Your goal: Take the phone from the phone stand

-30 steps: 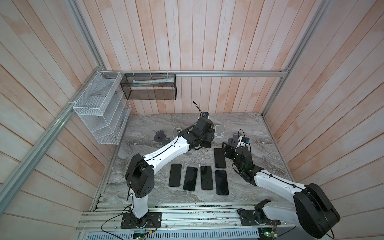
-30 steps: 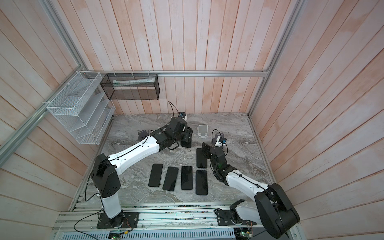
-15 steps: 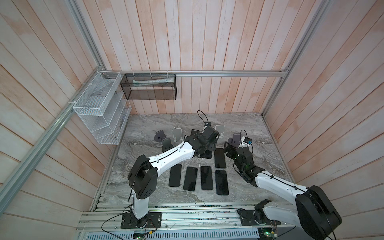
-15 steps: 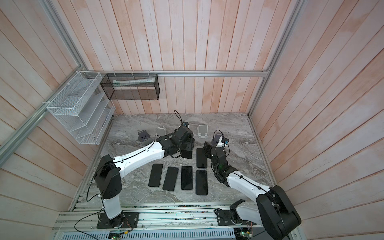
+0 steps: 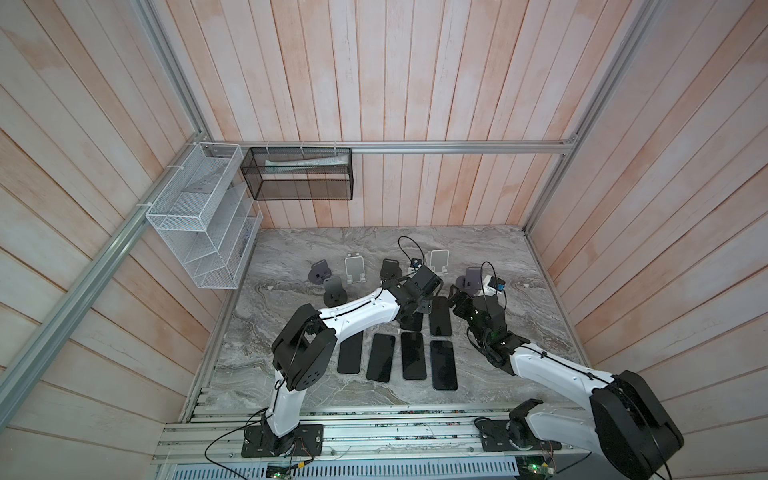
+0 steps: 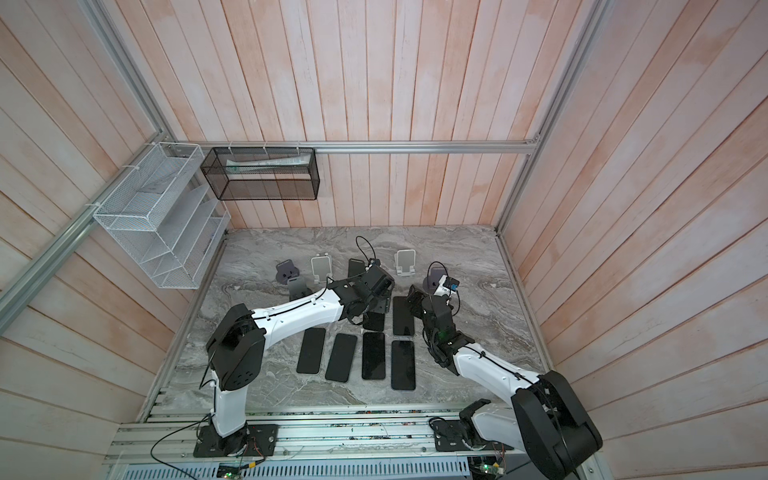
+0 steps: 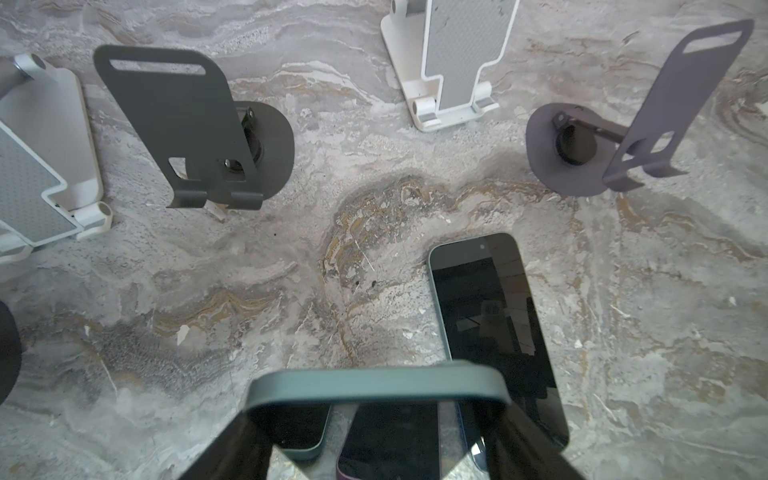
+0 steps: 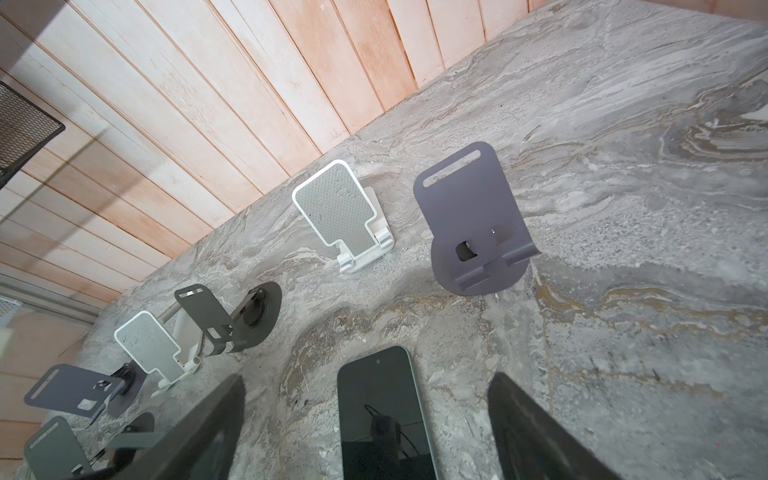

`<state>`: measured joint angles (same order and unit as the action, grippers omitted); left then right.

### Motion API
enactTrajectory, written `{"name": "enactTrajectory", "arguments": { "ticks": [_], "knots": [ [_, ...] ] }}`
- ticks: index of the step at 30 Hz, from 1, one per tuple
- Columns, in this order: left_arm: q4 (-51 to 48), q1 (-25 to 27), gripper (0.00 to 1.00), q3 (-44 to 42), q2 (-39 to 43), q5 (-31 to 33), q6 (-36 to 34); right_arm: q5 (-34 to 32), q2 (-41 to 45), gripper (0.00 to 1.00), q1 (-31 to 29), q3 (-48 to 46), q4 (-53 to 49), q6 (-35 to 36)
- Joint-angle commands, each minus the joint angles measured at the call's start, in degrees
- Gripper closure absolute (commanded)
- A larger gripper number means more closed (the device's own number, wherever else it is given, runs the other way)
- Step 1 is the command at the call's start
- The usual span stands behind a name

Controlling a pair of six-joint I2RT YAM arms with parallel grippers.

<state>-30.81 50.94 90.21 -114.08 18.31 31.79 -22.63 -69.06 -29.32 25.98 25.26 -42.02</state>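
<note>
Phone [image 7: 374,380] in outstretched left gripper [image 7: 376,415]

The left arm [image 5: 365,311], with the teal-edged phone [image 7: 374,380] clamped in its jaws, has drawn back from the dark grey phone stand [image 5: 390,267]. The stand is now uncovered, and the arm hangs over the flat phones [image 5: 413,355] on the worktop [image 5: 291,332].

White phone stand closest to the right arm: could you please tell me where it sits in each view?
In a top view: white stand far back, right of centre.
In a top view: white stand, same spot.
Left wrist: white stand between dark grey stand and purple stand.
Right wrist: white stand beside purple stand.
Shared landmark: the purple stand beside it.
</note>
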Motion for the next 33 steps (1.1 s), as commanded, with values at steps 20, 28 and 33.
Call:
{"name": "enactTrajectory", "arguments": {
  "ticks": [20,28,33],
  "knots": [
    [3.8,-3.0,0.41,5.7,-8.5,-3.3,-1.5,-0.2,-0.4,0.08,0.2,0.0,-0.6,-0.2],
    [4.9,-3.5,0.41,7.0,-11.5,-4.4,-1.9,1.5,-2.2,0.08,0.2,0.9,-0.8,-0.2],
    [4.0,-4.4,0.41,8.6,-13.5,-4.5,-2.2,1.8,-2.9,0.08,0.2,1.2,-0.8,-0.1]
  ]
}}
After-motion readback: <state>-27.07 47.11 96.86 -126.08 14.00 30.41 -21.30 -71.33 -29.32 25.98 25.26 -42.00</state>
